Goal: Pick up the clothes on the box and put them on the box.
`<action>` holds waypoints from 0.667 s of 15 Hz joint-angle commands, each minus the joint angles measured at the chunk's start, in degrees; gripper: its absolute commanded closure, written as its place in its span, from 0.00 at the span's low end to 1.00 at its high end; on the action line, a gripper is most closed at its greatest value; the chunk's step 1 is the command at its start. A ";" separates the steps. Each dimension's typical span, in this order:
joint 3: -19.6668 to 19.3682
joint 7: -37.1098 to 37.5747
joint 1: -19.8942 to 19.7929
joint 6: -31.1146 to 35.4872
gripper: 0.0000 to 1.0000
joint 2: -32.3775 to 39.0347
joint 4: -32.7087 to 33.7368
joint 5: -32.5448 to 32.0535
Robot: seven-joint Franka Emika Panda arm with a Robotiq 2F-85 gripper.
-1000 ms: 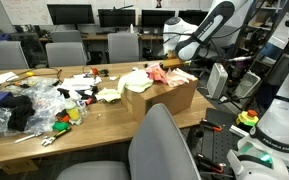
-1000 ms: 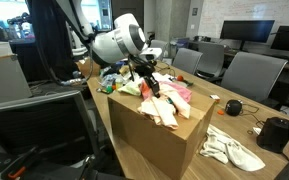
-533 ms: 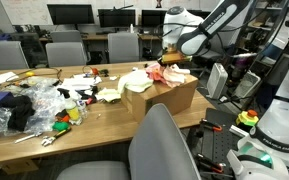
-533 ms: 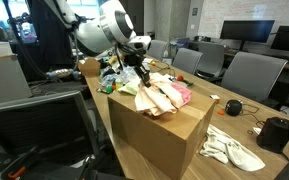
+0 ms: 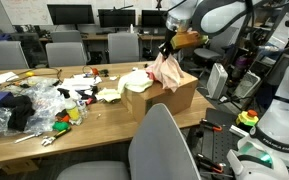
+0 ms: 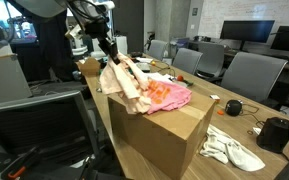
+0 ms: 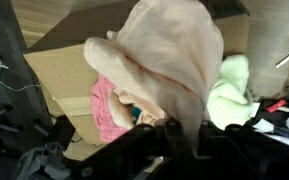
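My gripper [image 5: 170, 44] [image 6: 106, 46] is shut on the peach-beige garment [image 5: 167, 70] [image 6: 124, 86], which hangs from it above the brown cardboard box [image 5: 174, 98] [image 6: 159, 135]. In the wrist view the peach cloth [image 7: 172, 50] drapes away from the gripper [image 7: 182, 132], pinched between the dark fingers. A salmon pink garment [image 6: 170, 95] [image 7: 108, 106] lies on the box top. A pale yellow-green garment [image 5: 134, 81] [image 7: 229, 92] lies at the box's edge beside it.
Clear plastic bags with dark cloth [image 5: 29, 105] and small clutter cover the table's left end. A grey chair back [image 5: 164, 148] stands in front of the table. A white cloth [image 6: 234, 148] and a black container [image 6: 275, 133] sit beside the box. Office chairs [image 6: 246, 72] ring the table.
The gripper closed on the peach-beige garment and rose, lifting it off the box top so it now hangs. The pink garment stayed on the box.
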 commanded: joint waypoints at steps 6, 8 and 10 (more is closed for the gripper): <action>14.51 -10.85 6.58 -20.52 0.97 -3.93 7.52 6.05; 17.07 -12.11 7.95 -24.05 0.97 -2.09 11.18 5.42; 19.55 -12.56 8.82 -26.81 0.97 -0.14 14.62 4.11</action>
